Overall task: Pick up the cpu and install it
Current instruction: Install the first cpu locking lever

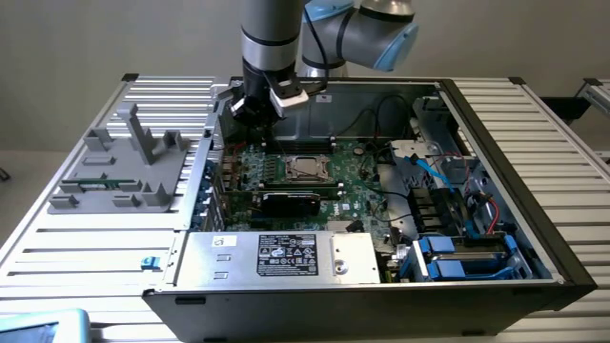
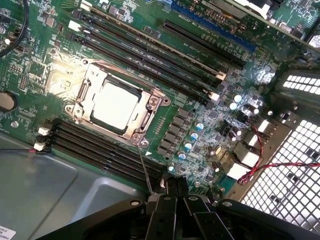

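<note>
Silver tubular arm (image 1: 270,32) with pale blue joint caps (image 1: 396,44), black tool (image 2: 172,189).

The cpu (image 2: 115,106) lies in the socket (image 2: 151,106) on the motherboard (image 2: 37,70).

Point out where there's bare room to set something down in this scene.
Bare table slats lie between the grey fixture and the near table edge, and on the exterior view's right of the computer case. Inside it is crowded: cpu, black card, cables.

Even, bright light — glare on the cpu (image 2: 115,106)
</note>
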Motion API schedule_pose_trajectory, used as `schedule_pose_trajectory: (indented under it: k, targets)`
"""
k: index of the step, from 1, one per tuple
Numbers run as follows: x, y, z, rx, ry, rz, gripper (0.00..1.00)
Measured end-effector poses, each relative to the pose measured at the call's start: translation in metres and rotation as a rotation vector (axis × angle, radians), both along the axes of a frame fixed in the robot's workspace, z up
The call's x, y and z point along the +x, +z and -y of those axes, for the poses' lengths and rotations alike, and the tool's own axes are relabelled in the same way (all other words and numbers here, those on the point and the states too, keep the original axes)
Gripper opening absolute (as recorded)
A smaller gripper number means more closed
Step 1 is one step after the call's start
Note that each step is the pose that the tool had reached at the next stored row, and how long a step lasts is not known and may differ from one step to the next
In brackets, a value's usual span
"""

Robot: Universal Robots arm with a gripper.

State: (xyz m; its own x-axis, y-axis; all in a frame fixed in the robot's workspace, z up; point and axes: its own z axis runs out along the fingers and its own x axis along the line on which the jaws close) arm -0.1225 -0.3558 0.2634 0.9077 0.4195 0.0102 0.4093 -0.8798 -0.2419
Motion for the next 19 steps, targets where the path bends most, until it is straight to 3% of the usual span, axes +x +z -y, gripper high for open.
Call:
schedule_pose_trajectory:
  k: [4,9,15,19]
  targets:
    - [-0.001,-0.0019,0.0,0.0106,-0.014,-0.0039,0.11]
    - [-0.001,-0.0056,-0.0001,0.0191,-0.035,-0.009,0.11]
    - [-0.002,-0.0115,-0.0011,0.0276,-0.054,-0.0103,0.11]
    - [-0.002,-0.0117,-0.0013,0.0501,-0.061,-0.0121,0.11]
